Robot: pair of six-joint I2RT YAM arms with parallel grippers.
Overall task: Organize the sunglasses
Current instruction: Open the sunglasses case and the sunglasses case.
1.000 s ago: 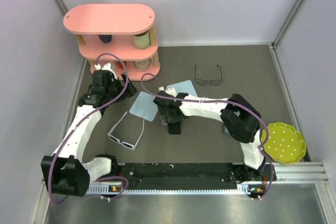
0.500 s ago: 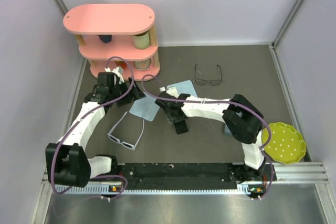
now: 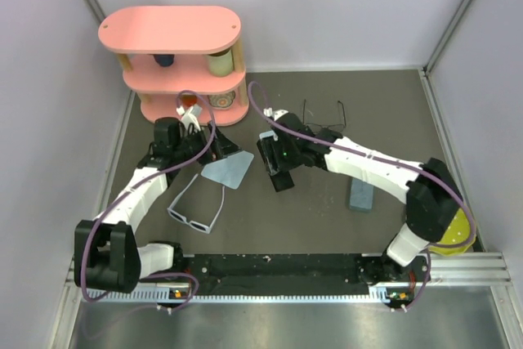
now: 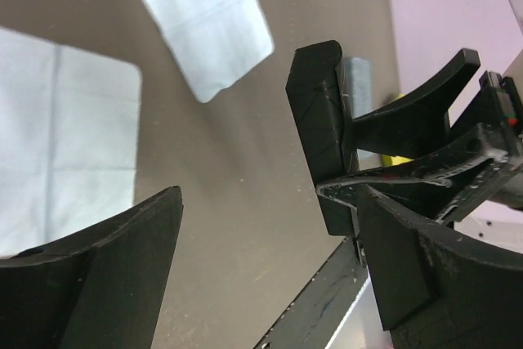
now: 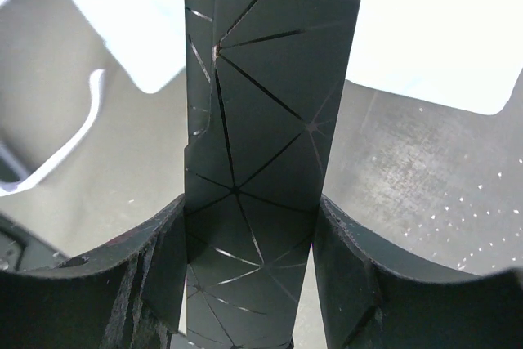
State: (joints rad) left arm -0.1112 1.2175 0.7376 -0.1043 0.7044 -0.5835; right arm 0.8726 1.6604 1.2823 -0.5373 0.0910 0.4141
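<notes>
Two cases are sitting well apart. The black faceted case (image 5: 261, 120) is being gripped down and to the right of the pink shelf (image 3: 172, 30), with the right hand (image 5: 249, 234) clamping it by its long sides. The grey-blue case (image 3: 359, 194) is lying on the desk (image 3: 327, 234) farther right of the shelf. Whether either case is holding anything cannot be told.

On its middle level the shelf is carrying a dark cup (image 3: 164, 60) and a pale jar (image 3: 219, 61).

The left hand (image 3: 214, 151) is hovering just below the shelf, over the upper edge of a light blue cloth (image 3: 229, 171). Its fingers are standing wide apart with nothing between them.

The white sunglasses (image 3: 196, 208) are lying unfolded on the desk below the shelf, outside any case. The wire-frame sunglasses (image 3: 327, 114) are lying to the shelf's right, partly hidden by the right arm, also in no case.

Far right of the shelf, a yellow-green plate (image 3: 459, 236) is showing from behind that arm.
</notes>
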